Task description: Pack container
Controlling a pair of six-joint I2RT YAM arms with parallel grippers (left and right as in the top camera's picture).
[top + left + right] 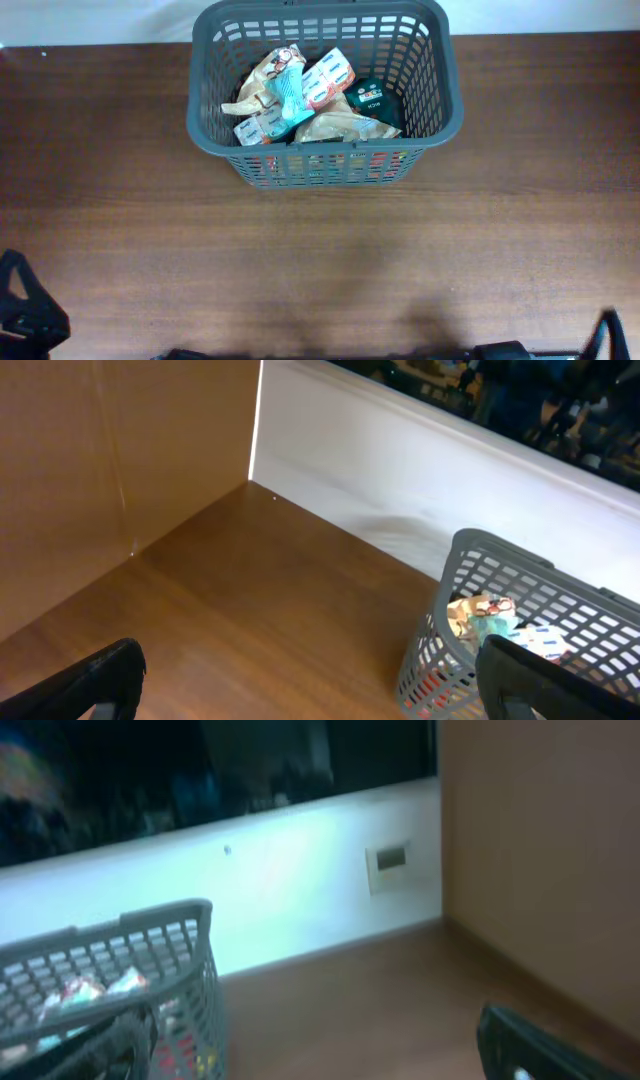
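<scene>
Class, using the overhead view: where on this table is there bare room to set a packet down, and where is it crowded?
Bare wood lies left and right of the container, and across the wide strip of table between its near wall and the near edge. It is crowded only inside the container, where packets overlap.

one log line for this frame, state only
container: far centre, packets inside | left gripper: open, empty, near side | right gripper: open, empty, near side
</scene>
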